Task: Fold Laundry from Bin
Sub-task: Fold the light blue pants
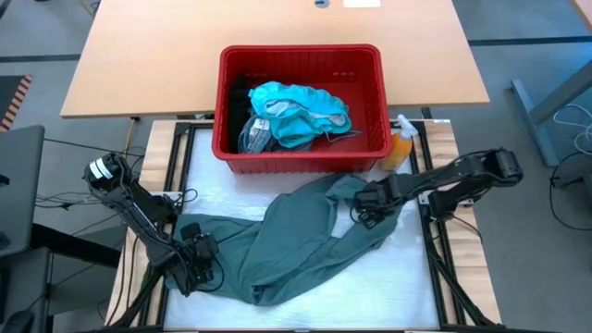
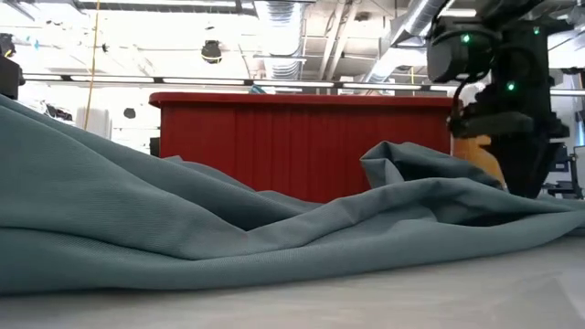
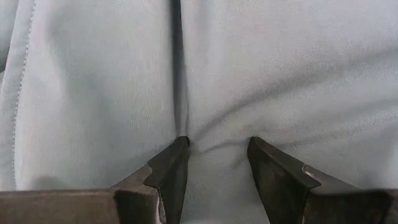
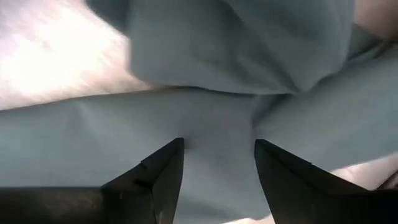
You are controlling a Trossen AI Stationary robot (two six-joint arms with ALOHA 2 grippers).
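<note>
Grey-green garment (image 1: pixel 296 242) spread on the desk (image 1: pixel 407 277), in front of the red bin (image 1: pixel 301 111).

Lay crumpled across the white surface, one end near the left gripper (image 1: pixel 197 252), the other bunched by the right gripper (image 1: pixel 368 205). Left fingers (image 3: pixel 168 174) apart, pressed onto the cloth with a crease between them; whether clamped, cannot tell. Right fingers (image 4: pixel 163 171) apart, just over the fabric, gripping nothing. Teal laundry (image 1: pixel 298 113) piled inside the bin with something black at its left edge. Orange spray bottle (image 1: pixel 400 148) stood beside the bin's right corner.
</note>
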